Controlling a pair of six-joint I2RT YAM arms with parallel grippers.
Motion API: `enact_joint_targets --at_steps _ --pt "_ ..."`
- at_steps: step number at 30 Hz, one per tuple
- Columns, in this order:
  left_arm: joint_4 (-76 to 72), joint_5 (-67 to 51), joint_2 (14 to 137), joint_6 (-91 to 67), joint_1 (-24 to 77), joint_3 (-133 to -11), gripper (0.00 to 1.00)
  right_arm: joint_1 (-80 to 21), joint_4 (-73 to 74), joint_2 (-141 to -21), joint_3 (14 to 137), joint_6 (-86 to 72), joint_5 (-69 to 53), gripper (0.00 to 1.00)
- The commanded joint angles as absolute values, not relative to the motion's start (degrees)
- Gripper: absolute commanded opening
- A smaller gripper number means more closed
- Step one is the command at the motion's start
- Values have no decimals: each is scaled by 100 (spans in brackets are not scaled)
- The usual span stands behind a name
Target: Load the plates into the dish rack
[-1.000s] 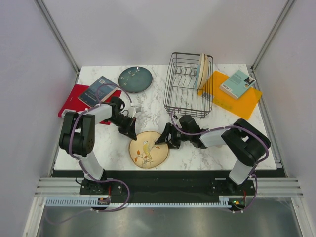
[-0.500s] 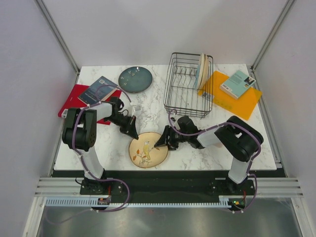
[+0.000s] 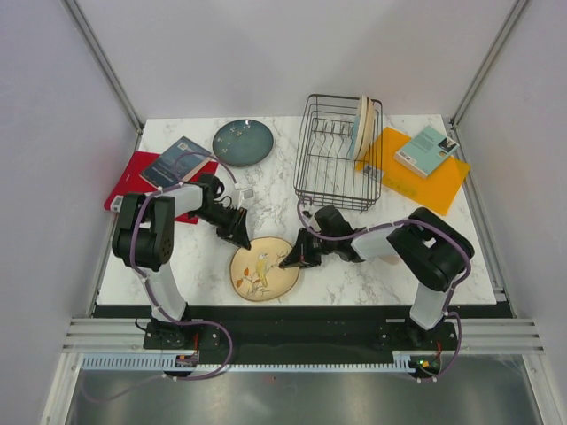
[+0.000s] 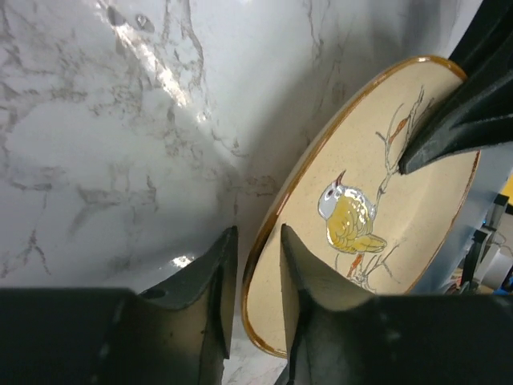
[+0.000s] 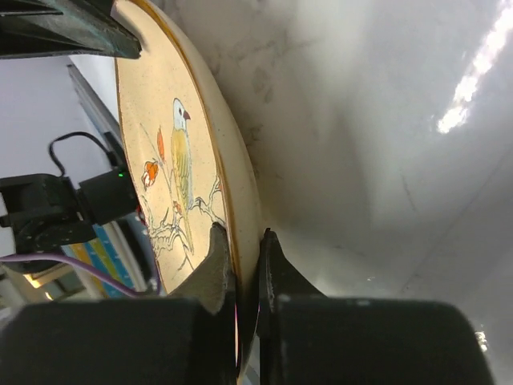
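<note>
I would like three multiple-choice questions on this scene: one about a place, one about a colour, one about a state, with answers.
1. Where does the teal plate lie relative to the dish rack? A inside it; B to its left, on the table; C behind it.
2. The board under the book right of the rack is: A orange; B green; C white.
3. The right arm's jaws are: A wide open; B shut on a book; C shut on the bird plate's rim.
Answers: 1 B, the top view shows it flat left of the rack; 2 A, its bare corners are orange; 3 C, the right wrist view shows both fingers pressing that rim.
</note>
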State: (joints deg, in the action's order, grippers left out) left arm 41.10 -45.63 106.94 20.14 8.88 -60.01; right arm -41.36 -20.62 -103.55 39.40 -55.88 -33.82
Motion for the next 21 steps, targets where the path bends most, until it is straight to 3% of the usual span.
enact_joint_targets --at_steps 1,6,9,13,20,21 --pt "3622 -4248 10442 1565 1037 -6100 42 -4070 -521 -10099 4490 -4318 -3268 0" --pt "3516 -3613 9566 1512 967 -6249 52 -3781 1378 -9581 5325 -2262 -3383 0" --pt "3306 -3349 8793 1170 774 -6240 62 -3534 2065 -9221 6028 -1917 -3208 0" --pt "2954 -3017 7677 914 571 -6109 66 -3428 3066 -9149 7404 -1303 -3173 0" --pt "2189 -2645 6767 1028 571 -5502 70 -3287 3508 -9315 9982 -782 -1857 0" --pt "2188 -2663 6811 985 571 -5519 70 -3252 3429 -9377 10376 -852 -1071 0"
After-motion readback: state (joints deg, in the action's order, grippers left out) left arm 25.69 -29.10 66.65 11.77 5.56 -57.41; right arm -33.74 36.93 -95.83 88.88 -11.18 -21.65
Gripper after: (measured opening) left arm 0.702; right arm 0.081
